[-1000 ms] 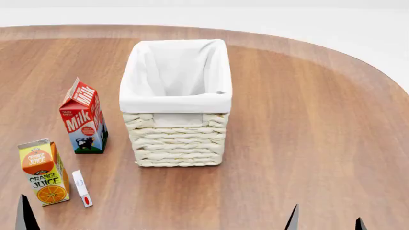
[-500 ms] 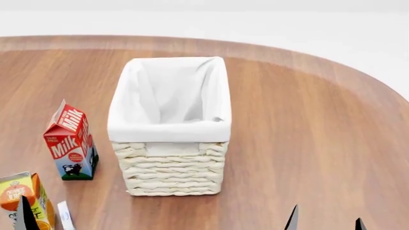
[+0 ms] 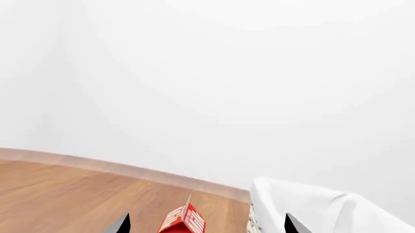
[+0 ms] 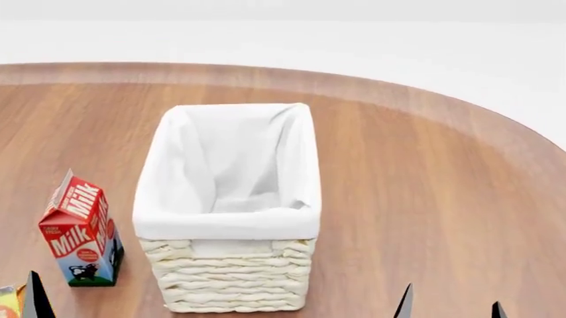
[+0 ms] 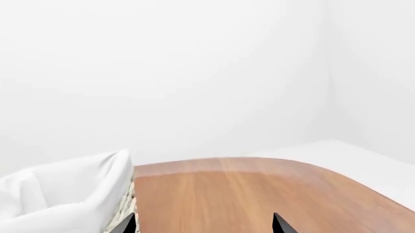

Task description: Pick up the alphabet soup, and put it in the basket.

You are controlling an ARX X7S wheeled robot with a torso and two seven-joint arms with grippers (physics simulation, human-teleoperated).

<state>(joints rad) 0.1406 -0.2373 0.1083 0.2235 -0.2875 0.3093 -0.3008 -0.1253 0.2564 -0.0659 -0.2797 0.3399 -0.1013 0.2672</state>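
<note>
The alphabet soup can is out of view in all frames. The cream wicker basket (image 4: 232,265) with its white cloth lining stands mid-table and looks empty; it also shows in the left wrist view (image 3: 304,206) and the right wrist view (image 5: 71,199). My left gripper (image 3: 206,225) is open and empty, its dark fingertips (image 4: 34,298) low at the head view's bottom left. My right gripper (image 5: 202,224) is open and empty over bare wood, its fingertips (image 4: 405,303) at the bottom right, beside the basket.
A red milk carton (image 4: 81,232) stands left of the basket, also in the left wrist view (image 3: 183,221). An orange juice carton's corner (image 4: 7,299) shows at the bottom left edge. The round wooden table's (image 4: 425,199) rim curves at the back and right.
The head view has shifted: the basket, milk carton and juice carton have slid down in the frame, and the small white box has left the view. The fingertips keep their places.
</note>
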